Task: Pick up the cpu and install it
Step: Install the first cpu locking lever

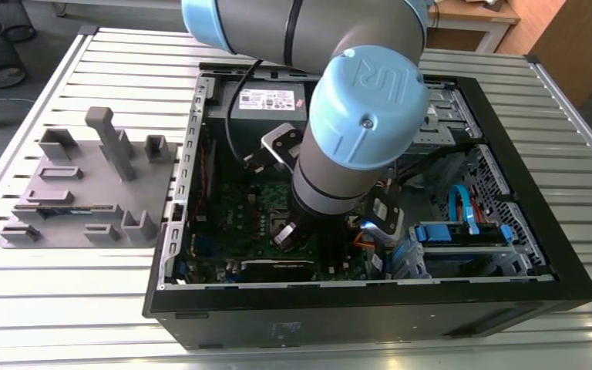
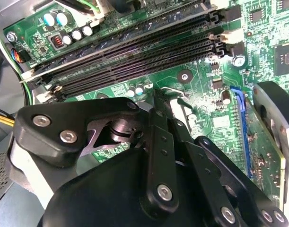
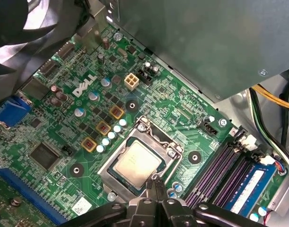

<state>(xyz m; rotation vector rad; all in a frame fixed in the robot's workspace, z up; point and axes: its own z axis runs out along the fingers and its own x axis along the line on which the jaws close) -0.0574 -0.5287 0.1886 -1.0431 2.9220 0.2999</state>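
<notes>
Claw (image 3: pixel 156 185) linkage sat closest in both wrist views, fingers pinched together w/ nothing between them, tips down at the socket frame (image 3: pixel 110 160) edge; contact couldn't be told. Across the exterior view from its left: grey parts fixture (image 1: pixel 80 193) on the slatted worktop (image 1: pixel 59 308), then the open pc case (image 1: pixel 275 316) w/ the arm (image 1: pixel 363 108) reaching inside, where the cpu (image 3: pixel 137 163) lay flat in its socket on the motherboard (image 3: pixel 87 123). Judged approx at the install's tail end; frame latch unclear, so any further contact called for a light, straight-down touch.
</notes>
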